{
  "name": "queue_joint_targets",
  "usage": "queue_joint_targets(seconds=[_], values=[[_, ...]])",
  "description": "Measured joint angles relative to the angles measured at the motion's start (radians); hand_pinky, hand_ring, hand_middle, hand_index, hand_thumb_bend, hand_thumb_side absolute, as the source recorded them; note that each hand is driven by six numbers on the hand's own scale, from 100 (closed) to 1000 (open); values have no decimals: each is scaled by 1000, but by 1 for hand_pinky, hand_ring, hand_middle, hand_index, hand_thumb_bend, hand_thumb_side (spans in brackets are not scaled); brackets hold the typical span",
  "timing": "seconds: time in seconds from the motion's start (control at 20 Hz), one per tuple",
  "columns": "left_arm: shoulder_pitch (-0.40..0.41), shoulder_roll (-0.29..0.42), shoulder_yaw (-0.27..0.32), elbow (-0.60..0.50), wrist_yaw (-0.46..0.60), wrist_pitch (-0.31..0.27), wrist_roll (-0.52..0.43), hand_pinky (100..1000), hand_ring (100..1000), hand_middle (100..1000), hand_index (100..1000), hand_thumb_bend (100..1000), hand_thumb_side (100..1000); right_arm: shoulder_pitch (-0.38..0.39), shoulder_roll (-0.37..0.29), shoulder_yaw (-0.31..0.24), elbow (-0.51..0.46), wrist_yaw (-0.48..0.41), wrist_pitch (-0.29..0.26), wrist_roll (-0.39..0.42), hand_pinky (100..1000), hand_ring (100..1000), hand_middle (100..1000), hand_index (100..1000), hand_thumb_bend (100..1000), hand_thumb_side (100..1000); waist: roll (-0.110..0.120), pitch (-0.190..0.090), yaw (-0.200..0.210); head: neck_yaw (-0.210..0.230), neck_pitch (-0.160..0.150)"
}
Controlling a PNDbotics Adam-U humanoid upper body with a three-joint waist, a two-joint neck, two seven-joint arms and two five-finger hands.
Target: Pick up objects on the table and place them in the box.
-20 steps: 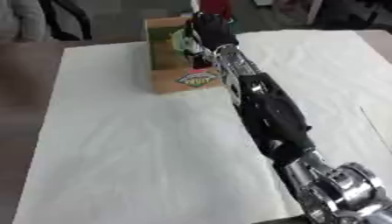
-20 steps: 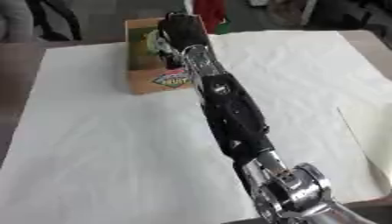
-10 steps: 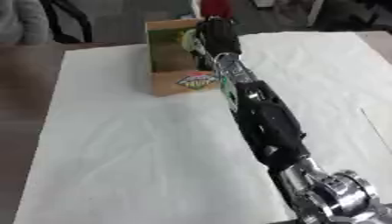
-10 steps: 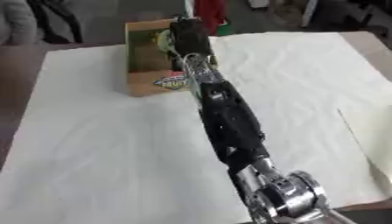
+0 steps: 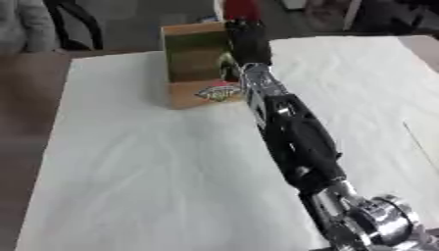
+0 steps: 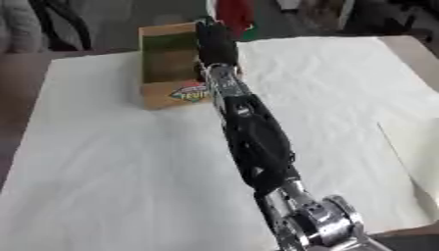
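The white tablecloth (image 5: 146,162) lies bare across the left and lower left of the frame, and again at the right. The right arm (image 5: 296,137) runs diagonally from lower right up to the box (image 6: 171,66) at upper centre, blocking the box's right side.

The table (image 5: 129,162) is covered with a white cloth, matt and soft, with small wrinkles. The box (image 5: 193,63) in the upper middle looks like brown cardboard, dull, with a shiny colourful sticker (image 5: 216,93) on its front. The right arm (image 5: 296,142) is black, smooth, a bit glossy plastic, with bright shiny silver metal at the lower right joint (image 5: 386,230)
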Motion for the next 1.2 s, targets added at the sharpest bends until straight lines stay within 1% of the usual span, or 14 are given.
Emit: queue_joint_targets(seconds=[0.3,0.4,0.45,0.5,0.55,0.65,0.7,0.75,0.8,0.85,0.95,1.0,1.05,1.2], values=[[0,0,0,0,0,0,0,759,651,619,611,195,438,0,0,0,0,-7,1,0,741,736,798,862,442,159,-2,0,-5,0,0],[0,0,0,0,0,0,0,759,651,619,611,195,438,0,0,0,0,-12,1,0,739,728,764,849,435,138,-3,0,-7,0,0],[0,0,0,0,0,0,0,759,651,619,611,195,438,0,0,0,0,-15,0,-1,736,720,738,842,417,111,-3,0,-8,0,0],[0,0,0,0,0,0,0,759,651,619,611,195,439,0,-1,0,0,-17,0,-1,730,704,697,826,372,100,-4,0,-9,0,0],[0,0,0,0,0,0,0,760,650,619,611,195,439,0,-1,0,0,-20,-1,-2,725,691,655,786,342,100,-6,-1,-12,0,0],[0,0,0,0,0,0,0,759,650,619,611,196,438,-1,-5,1,-1,-29,-4,-4,721,682,631,769,319,100,-8,-2,-13,0,0],[0,0,0,0,0,0,0,759,650,618,610,197,438,-1,-9,1,-1,-35,-6,-7,716,673,604,747,295,100,-9,-2,-14,1,0],[0,0,0,0,0,0,0,759,649,618,610,197,438,-1,-14,1,-2,-44,-10,-11,715,669,592,732,165,100,-9,-3,-16,2,0],[0,0,0,0,0,0,0,759,649,618,610,197,438,-1,-21,3,-5,-54,-14,-15,714,668,583,722,283,100,-9,-4,-18,3,0],[1,0,0,0,0,0,1,759,649,618,610,197,438,-1,-29,7,-9,-67,-19,-19,714,667,581,721,282,100,-9,-5,-20,3,1],[1,0,0,0,0,0,1,759,649,618,610,197,437,-1,-47,16,-16,-97,-33,-26,712,663,566,696,242,100,-11,-9,-24,4,1],[2,0,0,0,0,0,1,759,649,618,610,199,435,-1,-58,22,-20,-115,-45,-28,714,664,564,692,192,100,-12,-9,-25,5,1],[2,0,0,0,0,0,1,759,649,618,610,197,437,-1,-70,29,-24,-137,-60,-29,712,658,556,686,210,100,-13,-9,-27,6,2],[3,0,0,0,0,0,3,759,648,617,609,198,437,0,-116,51,-41,-215,-121,-29,706,644,544,674,169,100,-15,-11,-31,8,2]])
